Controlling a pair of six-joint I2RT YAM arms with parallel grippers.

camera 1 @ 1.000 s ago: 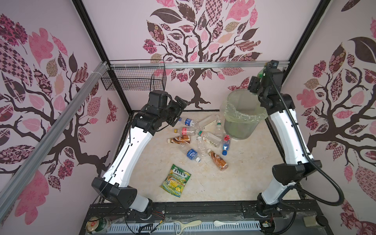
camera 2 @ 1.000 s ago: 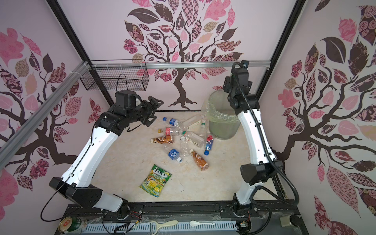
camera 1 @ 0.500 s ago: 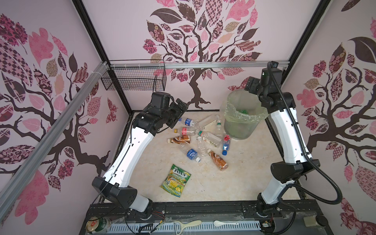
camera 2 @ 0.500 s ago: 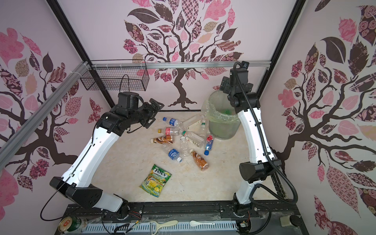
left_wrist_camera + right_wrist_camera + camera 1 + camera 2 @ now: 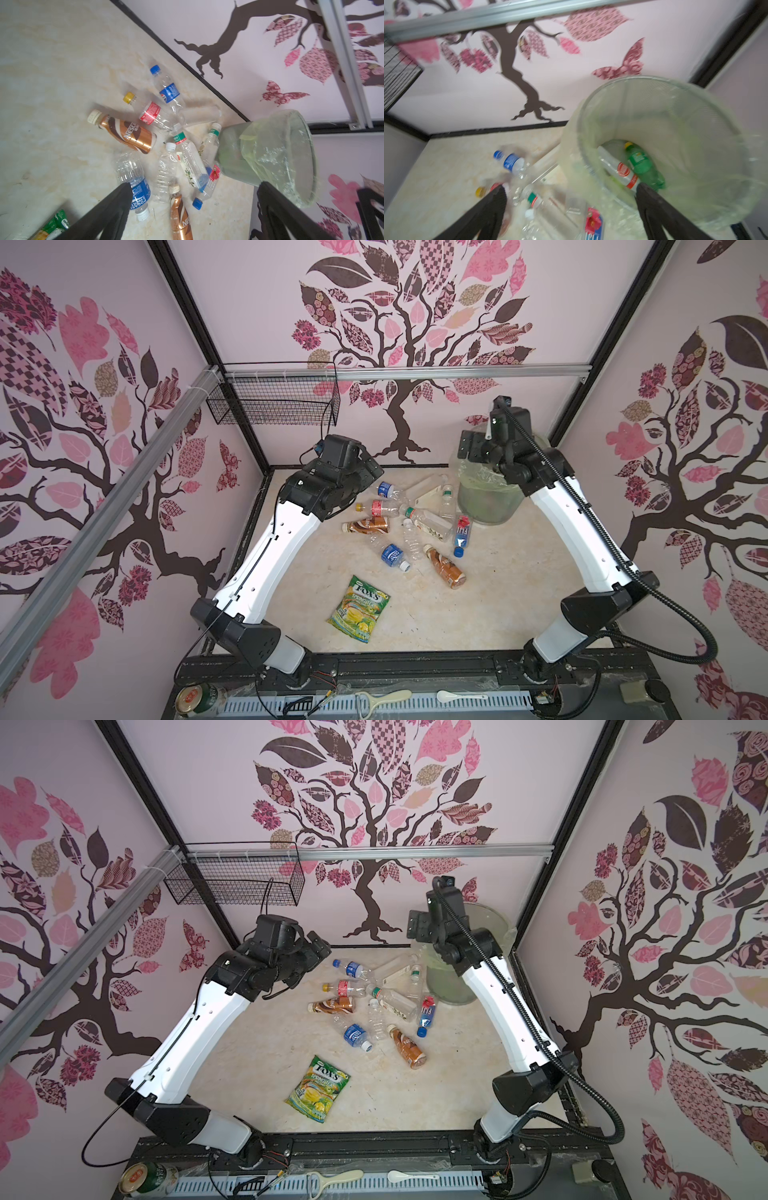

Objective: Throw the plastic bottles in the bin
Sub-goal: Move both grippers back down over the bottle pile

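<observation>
Right gripper (image 5: 571, 188) and left gripper (image 5: 194, 186) gape wide, empty. Green yellow-capped plastic bottle (image 5: 644, 166) lies flat in the round bag-lined bin (image 5: 695, 116), lengthwise alongside a clear red-labelled bottle (image 5: 618, 168).

There are twelve plastic bottles (image 5: 390, 553), one bin (image 5: 486, 506), one candy bag (image 5: 359, 610), one can (image 5: 195, 697).

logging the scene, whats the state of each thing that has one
left gripper: open, holding nothing
right gripper: open, holding nothing
large round grey-green lined bin: upright, bottles inside
small plastic bottles on table: lying down
flat green-yellow candy bag: lying flat
</observation>
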